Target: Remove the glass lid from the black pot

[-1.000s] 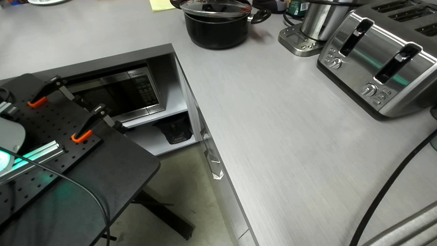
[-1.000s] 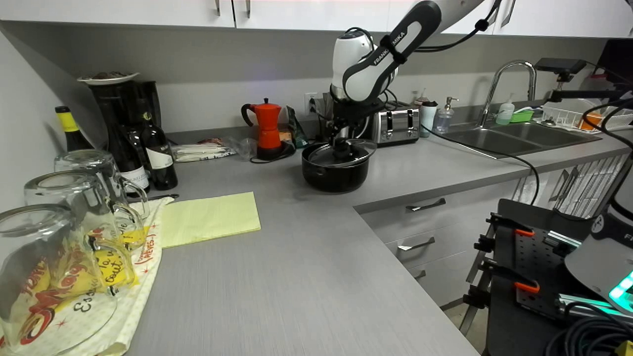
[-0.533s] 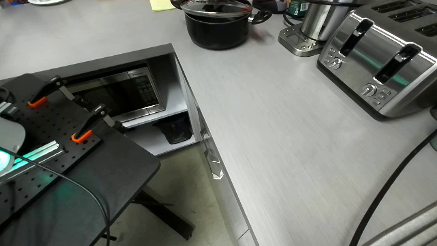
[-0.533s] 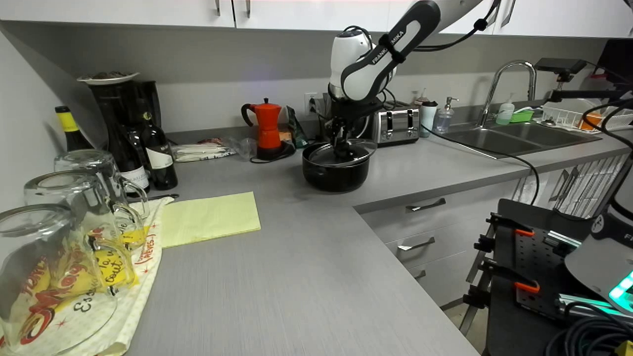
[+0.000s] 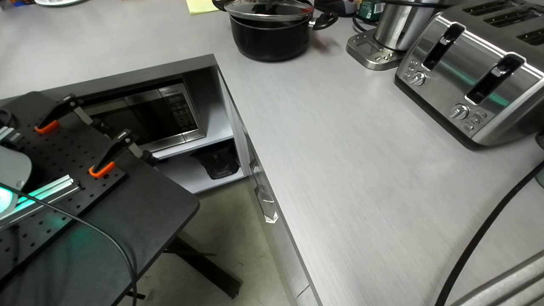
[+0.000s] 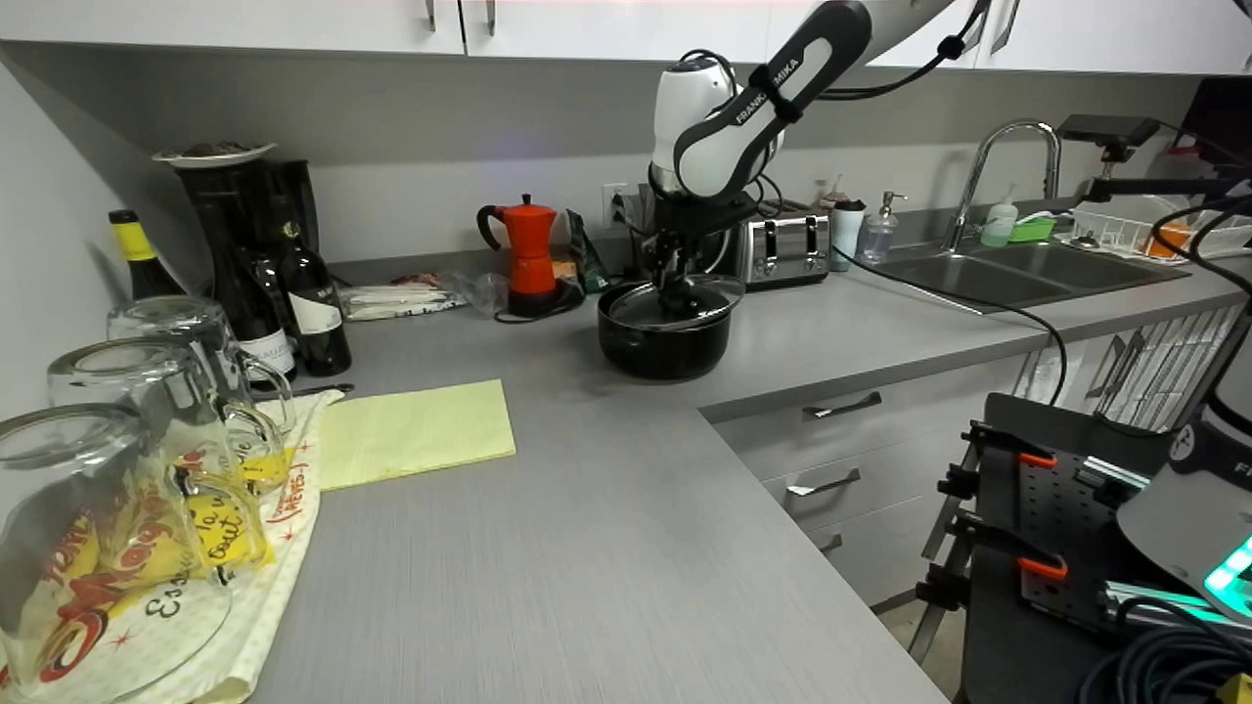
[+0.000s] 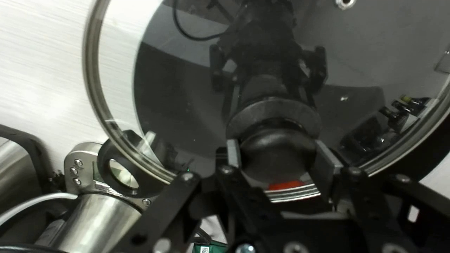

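Note:
The black pot (image 5: pixel 272 42) (image 6: pixel 665 354) stands on the counter in both exterior views. On top of it rests the glass lid (image 5: pixel 272 18) (image 6: pixel 634 309), off-centre and a little tilted, its edge reaching past the pot's rim on one side. The wrist view shows the clear glass lid (image 7: pixel 168 102) from above, with its round dark knob (image 7: pixel 277 154). My gripper (image 7: pixel 277 151) (image 6: pixel 675 291) is shut on that knob, one grey pad (image 7: pixel 233 154) on each side of it. A pot handle (image 7: pixel 105 163) sticks out below the lid's rim.
Close by stand a steel kettle base (image 5: pixel 376 53) and a toaster (image 5: pixel 471 76). A red moka pot (image 6: pixel 531 256) is behind the black pot. Glass mugs (image 6: pixel 127 469), wine bottles (image 6: pixel 313 303) and a yellow cloth (image 6: pixel 416 430) lie toward the other side.
My gripper has moved slightly sideways and its fingers have shut around the knob. The pot and lid have barely shifted; nothing visible moved in the last half second.

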